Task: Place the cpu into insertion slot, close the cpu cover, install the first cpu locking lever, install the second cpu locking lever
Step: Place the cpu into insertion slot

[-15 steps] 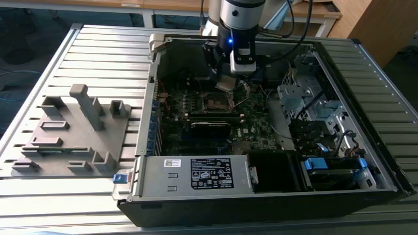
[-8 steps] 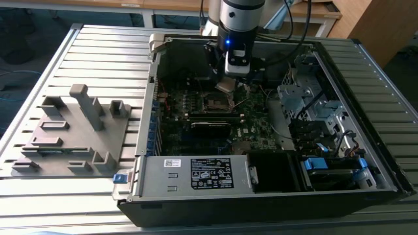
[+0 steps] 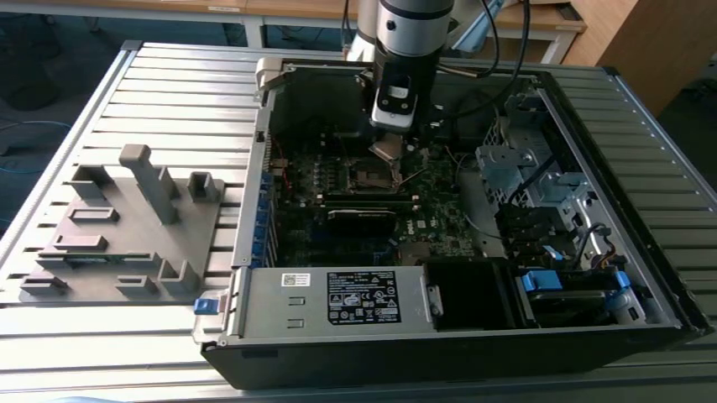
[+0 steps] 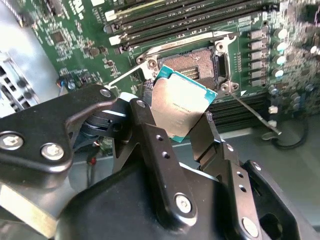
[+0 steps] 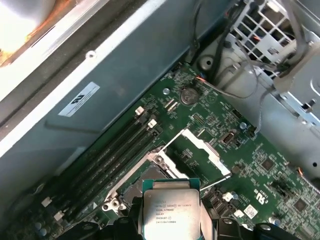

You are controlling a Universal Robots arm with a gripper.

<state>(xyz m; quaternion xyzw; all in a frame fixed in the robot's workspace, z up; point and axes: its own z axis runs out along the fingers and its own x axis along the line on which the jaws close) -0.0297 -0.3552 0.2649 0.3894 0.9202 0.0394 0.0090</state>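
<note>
The arm [image 3: 415,25], a silver-grey tube with black cables [image 3: 494,35] looping beside it, ends in a white-and-black wrist block [image 3: 395,99]; in the second wrist view the gripper [image 4: 177,112] is matt black, its two flat fingers [image 4: 159,150] drilled with small holes and fixed by silver screws [image 4: 51,151]

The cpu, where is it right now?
In the second wrist view the cpu is clamped in the gripper, hanging over the open insertion slot on the motherboard.
</note>
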